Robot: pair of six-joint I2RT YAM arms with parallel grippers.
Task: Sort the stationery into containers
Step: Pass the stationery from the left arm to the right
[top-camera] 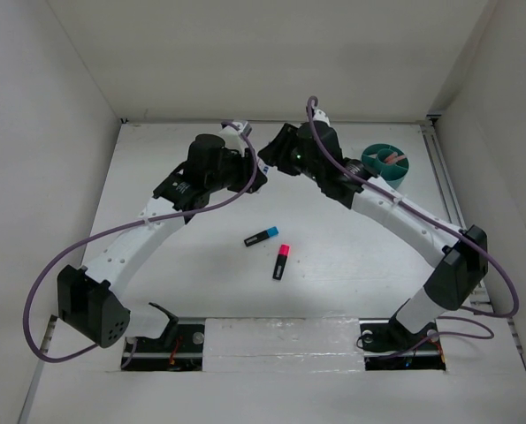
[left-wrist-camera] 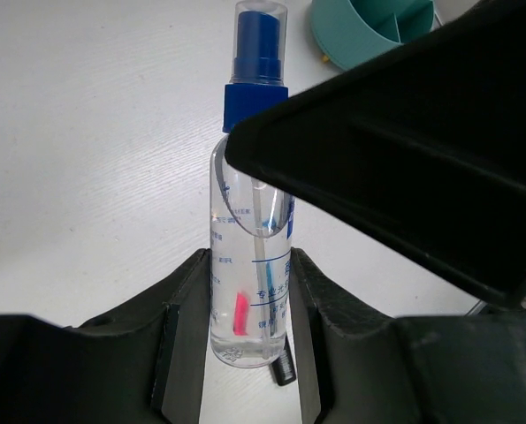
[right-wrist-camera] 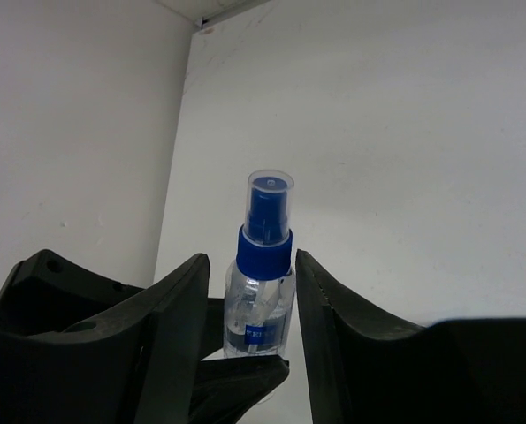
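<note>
The clear blue-capped tube [left-wrist-camera: 249, 265] is a small spray bottle, and my left gripper [left-wrist-camera: 249, 353] is shut on its lower body, holding it above the table. My right gripper [right-wrist-camera: 249, 300] stands open around the bottle's [right-wrist-camera: 261, 291] shoulder, with a narrow gap on each side. Its dark finger [left-wrist-camera: 395, 159] crosses in front of the bottle in the left wrist view. Both grippers meet at the back middle of the table, left [top-camera: 249, 168] and right [top-camera: 273, 157]. The teal cup [top-camera: 386, 163] stands to the right with pink pens inside. Two highlighters, blue-capped [top-camera: 261, 237] and pink-capped [top-camera: 281, 261], lie mid-table.
White walls enclose the table on the left, back and right. The teal cup's rim [left-wrist-camera: 369, 31] shows just past the bottle's cap in the left wrist view. Purple cables loop beside both arms.
</note>
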